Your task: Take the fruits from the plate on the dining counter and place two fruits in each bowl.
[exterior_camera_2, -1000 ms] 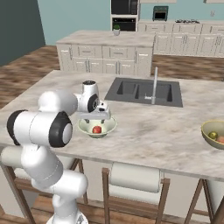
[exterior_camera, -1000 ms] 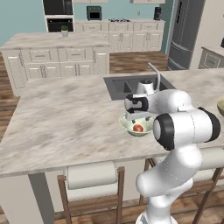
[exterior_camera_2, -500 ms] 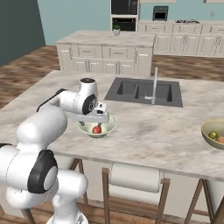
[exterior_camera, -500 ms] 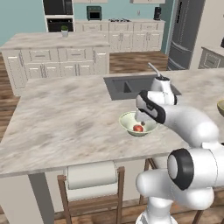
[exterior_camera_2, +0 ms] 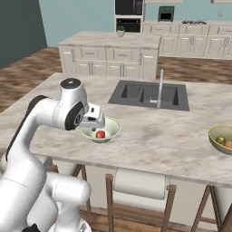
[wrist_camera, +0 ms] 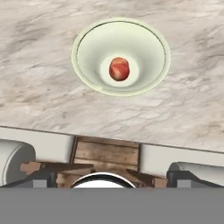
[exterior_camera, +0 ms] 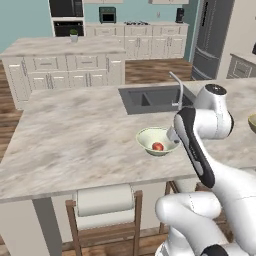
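The jaws are wide open as the gripper [exterior_camera_2: 96, 118] hangs beside the near rim of the pale whitish-green bowl [wrist_camera: 120, 57], where one red fruit [wrist_camera: 119, 69] lies at the bottom, apart from the fingers, on the marbled dining counter [exterior_camera: 75, 135].

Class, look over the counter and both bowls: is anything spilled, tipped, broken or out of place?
Nothing stands out. The pale bowl sits upright on the dining counter with one red fruit resting at its centre. The tan bowl is also upright near the counter's far end with fruit inside. No spills or damage show.
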